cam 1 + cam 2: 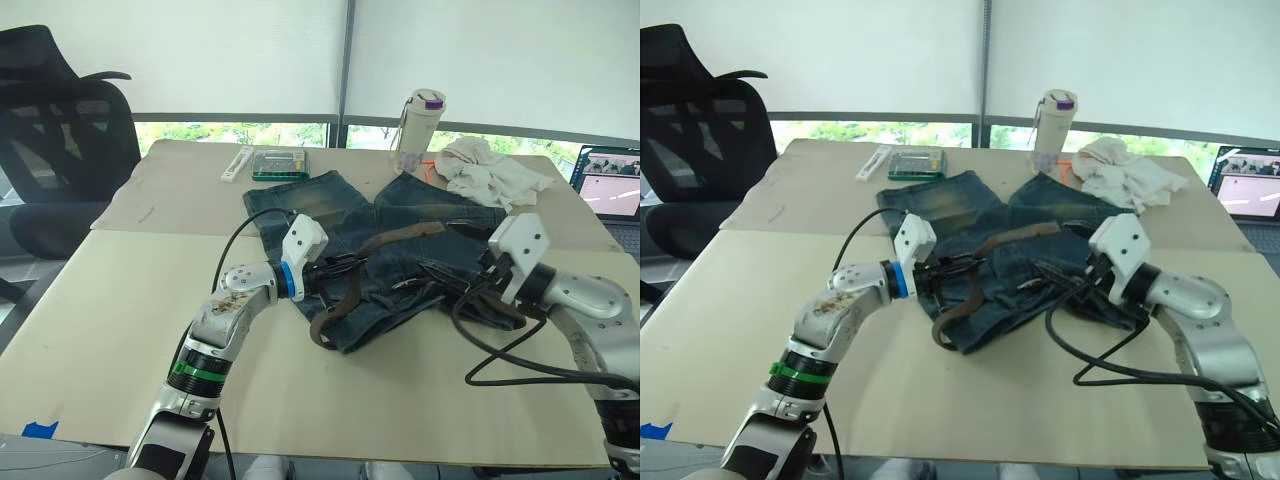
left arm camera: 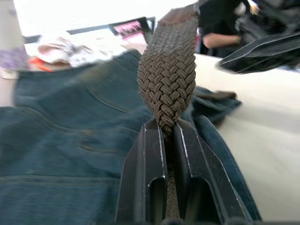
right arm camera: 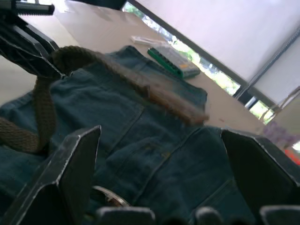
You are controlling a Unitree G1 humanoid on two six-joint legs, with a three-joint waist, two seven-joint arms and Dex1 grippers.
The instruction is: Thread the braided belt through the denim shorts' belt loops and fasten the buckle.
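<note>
While the denim shorts (image 1: 385, 245) are spread flat on the table (image 1: 120, 300), the braided belt (image 2: 167, 77) is clamped between the fingers of the left gripper (image 2: 165, 140) and arched across the denim (one end trailing off the waistband). The right gripper (image 3: 159, 176) is held spread wide over the shorts, grasping nothing.

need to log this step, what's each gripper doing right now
Left gripper: shut on the braided belt.
Right gripper: open, holding nothing, over the denim shorts.
</note>
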